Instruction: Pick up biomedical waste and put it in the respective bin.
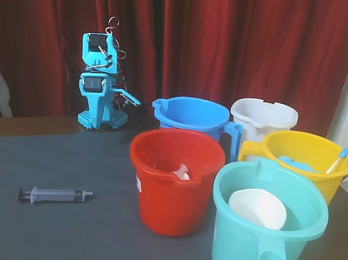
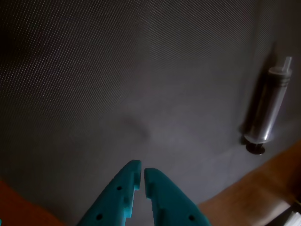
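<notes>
Held a pale scrap in red bin [image 1: 173,190], white bowl in teal bucket [image 1: 261,246]. Lay at two o'clock from nearly closed, empty gripper [image 2: 142,175]: syringe [image 2: 272,109].

Wrist view: I see my teal fingers [image 2: 142,175] nearly closed, a thin gap between the tips, holding nothing, over the dark grey mat [image 2: 117,84]. Syringe [image 2: 272,109] lies on the mat well right of the fingers, nozzle toward top. Brown tabletop [image 2: 254,188] shows past the mat's lower edge, beside the syringe's plunger end.
</notes>
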{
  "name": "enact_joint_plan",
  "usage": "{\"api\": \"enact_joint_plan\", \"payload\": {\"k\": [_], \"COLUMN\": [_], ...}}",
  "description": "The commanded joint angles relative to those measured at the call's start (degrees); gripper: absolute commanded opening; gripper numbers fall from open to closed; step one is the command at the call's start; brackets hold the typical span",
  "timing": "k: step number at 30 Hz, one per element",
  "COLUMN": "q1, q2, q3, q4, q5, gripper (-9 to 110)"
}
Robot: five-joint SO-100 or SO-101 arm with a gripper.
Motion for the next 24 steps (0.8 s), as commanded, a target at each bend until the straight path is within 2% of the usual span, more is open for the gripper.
{"api": "enact_joint_plan", "payload": {"k": [1, 24], "q1": [-0.3, -0.8], "q2": [0.2, 0.2], "q3": [-1.1, -1.1], "q4": [-0.1, -0.1], "q5": [0.4, -0.3], "gripper": [0, 0]}}
